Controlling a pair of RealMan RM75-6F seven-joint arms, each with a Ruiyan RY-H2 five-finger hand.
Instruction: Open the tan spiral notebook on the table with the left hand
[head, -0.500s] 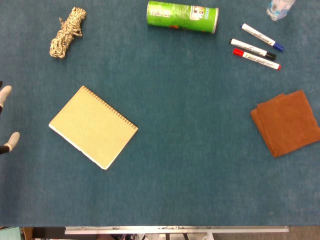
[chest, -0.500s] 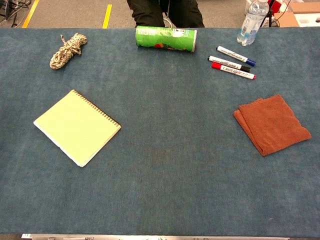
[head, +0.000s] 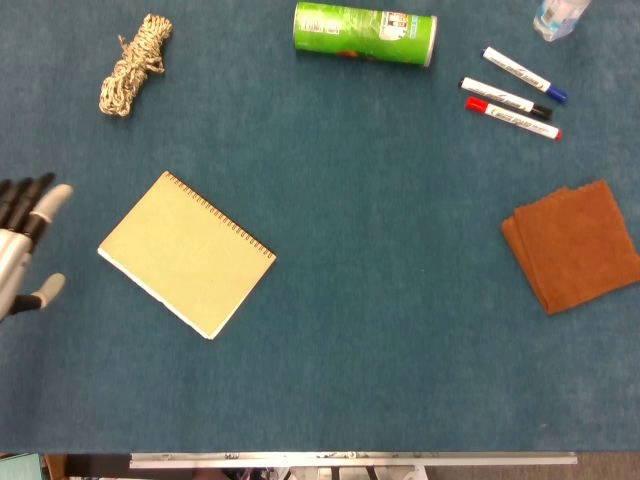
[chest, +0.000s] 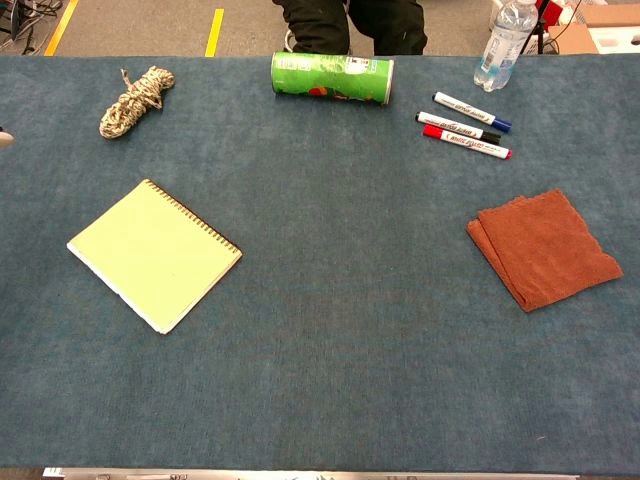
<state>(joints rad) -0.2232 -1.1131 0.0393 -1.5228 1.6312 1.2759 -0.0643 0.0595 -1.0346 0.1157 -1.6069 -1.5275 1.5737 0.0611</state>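
The tan spiral notebook (head: 187, 254) lies closed and flat on the blue table, turned diagonally, its spiral binding along the upper right edge; the chest view shows the notebook (chest: 155, 254) too. My left hand (head: 24, 246) enters at the left edge of the head view, fingers spread and holding nothing, a short gap to the left of the notebook. Only a fingertip of it shows at the chest view's left edge. My right hand is in neither view.
A coil of rope (head: 133, 65) lies at the back left. A green can (head: 365, 33) lies on its side at the back, with three markers (head: 511, 95) and a water bottle (chest: 506, 40) to its right. A folded brown cloth (head: 573, 245) sits at the right.
My left hand has moved further into the head view from the left edge, toward the notebook. The notebook has not moved.
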